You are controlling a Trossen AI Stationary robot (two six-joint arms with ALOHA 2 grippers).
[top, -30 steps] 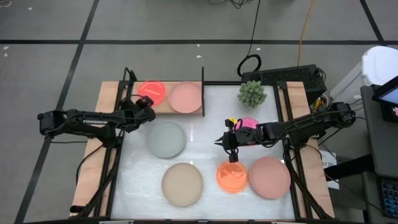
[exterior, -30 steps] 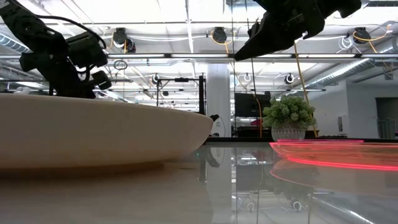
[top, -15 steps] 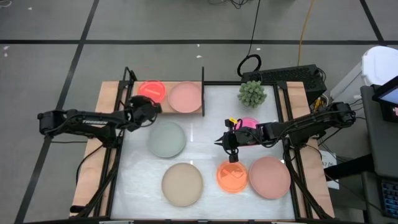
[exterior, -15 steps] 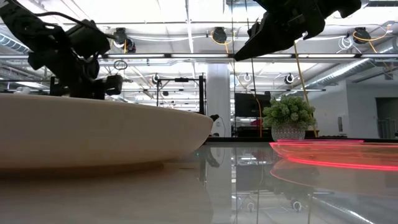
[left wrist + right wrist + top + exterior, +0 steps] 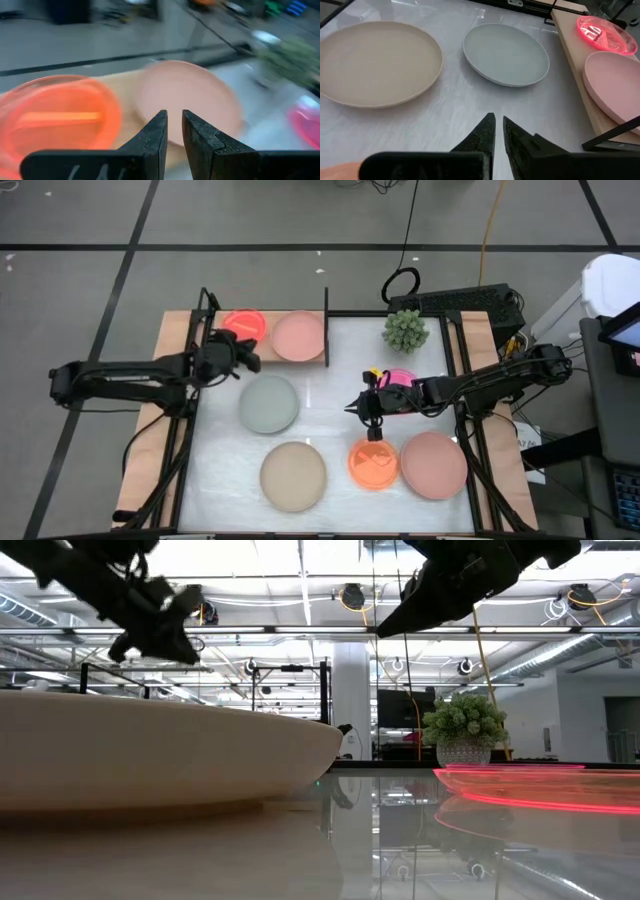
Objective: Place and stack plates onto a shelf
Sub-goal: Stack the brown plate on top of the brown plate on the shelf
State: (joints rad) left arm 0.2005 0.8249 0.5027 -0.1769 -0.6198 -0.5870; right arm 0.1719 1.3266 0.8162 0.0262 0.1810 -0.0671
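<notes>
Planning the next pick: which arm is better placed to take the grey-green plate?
Left. The left gripper hovers at the shelf right beside the grey-green plate; the right gripper sits farther across the table.

No legible text, labels or numbers, seemingly.

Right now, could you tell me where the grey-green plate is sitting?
In the high view the grey-green plate lies on the white tabletop, left of centre, just in front of the shelf and behind the beige plate.
</notes>
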